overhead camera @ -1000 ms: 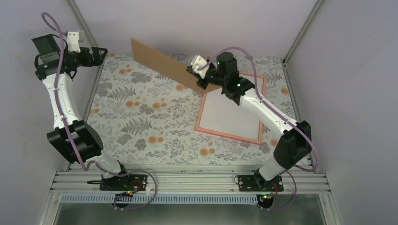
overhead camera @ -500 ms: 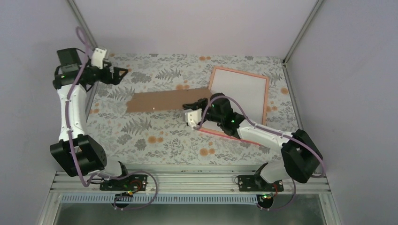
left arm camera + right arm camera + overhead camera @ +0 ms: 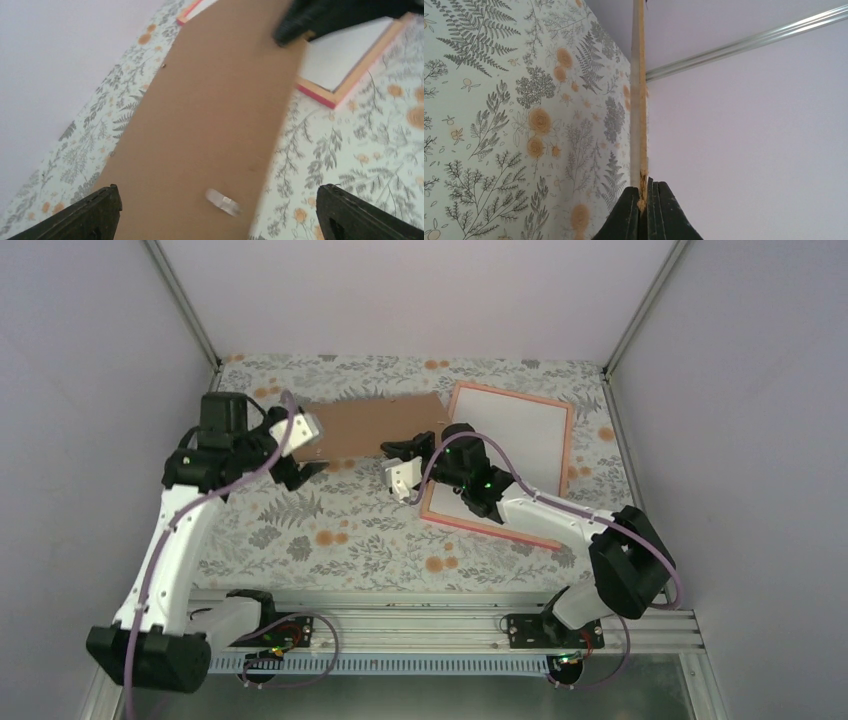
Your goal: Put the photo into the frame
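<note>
The pink frame (image 3: 565, 455) lies flat at the right with a white sheet (image 3: 510, 445) inside it. I cannot tell whether that sheet is the photo's white back, and no dark sunset print shows. My right gripper (image 3: 410, 446) is shut on the front edge of the plain brown board (image 3: 365, 425). In the right wrist view the board (image 3: 639, 90) runs edge-on out of the closed jaws of my right gripper (image 3: 643, 200). My left gripper (image 3: 305, 471) is open at the board's left end. In the left wrist view my left gripper (image 3: 220, 220) straddles the board (image 3: 215, 110).
The table has a floral cloth (image 3: 330, 530). A small strip of clear tape (image 3: 223, 202) sits on the board. The frame's pink corner (image 3: 327, 96) shows in the left wrist view. Grey walls and metal posts (image 3: 180, 300) close in the back and sides.
My left arm has swung in from the far left wall to the board's left end. My right gripper has moved the board toward the front and down from its raised tilt.
</note>
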Controlling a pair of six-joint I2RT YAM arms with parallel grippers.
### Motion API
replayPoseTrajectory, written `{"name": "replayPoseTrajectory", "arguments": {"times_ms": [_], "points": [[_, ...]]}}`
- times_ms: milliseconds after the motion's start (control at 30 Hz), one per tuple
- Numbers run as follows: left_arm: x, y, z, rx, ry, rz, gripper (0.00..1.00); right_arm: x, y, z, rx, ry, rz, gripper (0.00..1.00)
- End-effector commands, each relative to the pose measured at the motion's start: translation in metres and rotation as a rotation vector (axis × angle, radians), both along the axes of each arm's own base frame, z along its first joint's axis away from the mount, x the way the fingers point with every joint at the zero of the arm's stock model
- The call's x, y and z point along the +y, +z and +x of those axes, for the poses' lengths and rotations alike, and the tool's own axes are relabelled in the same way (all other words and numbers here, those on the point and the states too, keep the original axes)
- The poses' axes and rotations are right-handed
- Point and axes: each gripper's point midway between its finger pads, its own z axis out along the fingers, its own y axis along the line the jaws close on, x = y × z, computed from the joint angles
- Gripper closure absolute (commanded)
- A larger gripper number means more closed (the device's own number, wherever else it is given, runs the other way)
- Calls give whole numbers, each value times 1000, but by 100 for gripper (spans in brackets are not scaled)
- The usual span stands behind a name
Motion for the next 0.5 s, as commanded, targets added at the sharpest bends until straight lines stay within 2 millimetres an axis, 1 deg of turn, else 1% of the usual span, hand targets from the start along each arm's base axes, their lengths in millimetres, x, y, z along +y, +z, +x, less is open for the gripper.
{"name": "replayPoseTrajectory", "arguments": {"times_ms": [0, 67, 133, 233, 333, 400, 467], "points": [[3, -38, -22, -53, -63, 226, 4, 6, 26, 5, -82, 31, 56, 96], [6, -45, -16, -89, -41, 288, 6, 7, 29, 4, -85, 41, 62, 96], [9, -45, -8, -138, -19, 336, 7, 8, 31, 4, -83, 46, 60, 96], [13, -56, -6, -154, -42, 420, 15, 10, 30, 5, -70, 48, 52, 96], [23, -66, -4, -168, -31, 495, 26, 9, 30, 5, -65, 50, 54, 96], [27, -67, -4, -184, -23, 514, 36, 9, 30, 5, -65, 50, 59, 96], [29, -66, -5, -197, -3, 510, 48, 8, 32, 9, -70, 35, 80, 96]]}}
